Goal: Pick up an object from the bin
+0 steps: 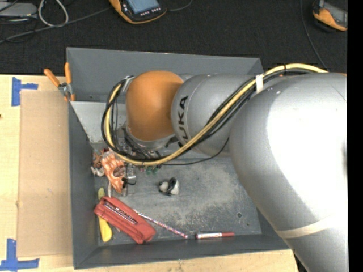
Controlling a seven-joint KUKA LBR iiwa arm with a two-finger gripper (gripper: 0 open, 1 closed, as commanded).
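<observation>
While the grey arm reaches in from the right with its orange wrist cover hanging over the bin, the tool sits low on the left side of the floor. It is right beside a crumpled orange-and-white thing tucked against the left wall. How wide the tool stands I cannot tell, as the cover and the black cable loops hide most of it, and nothing shows as gripped.

Nearer the front lies a flat red pouch, set at an angle. A yellow piece pokes out beside it at the wall. A thin pink stick runs from the pouch towards a red-and-white pen by the front wall. A small black-and-white lump sits alone just right of the tool.

Here is the danger, as I judge it: that crumpled piece is jammed close to the wall, so a closing grip may catch only a loose fold and let it slide out on the lift. Coming down a touch too far left could scrape the bin wall. The dangling cables could also drag the crumpled thing aside before any grip is made
</observation>
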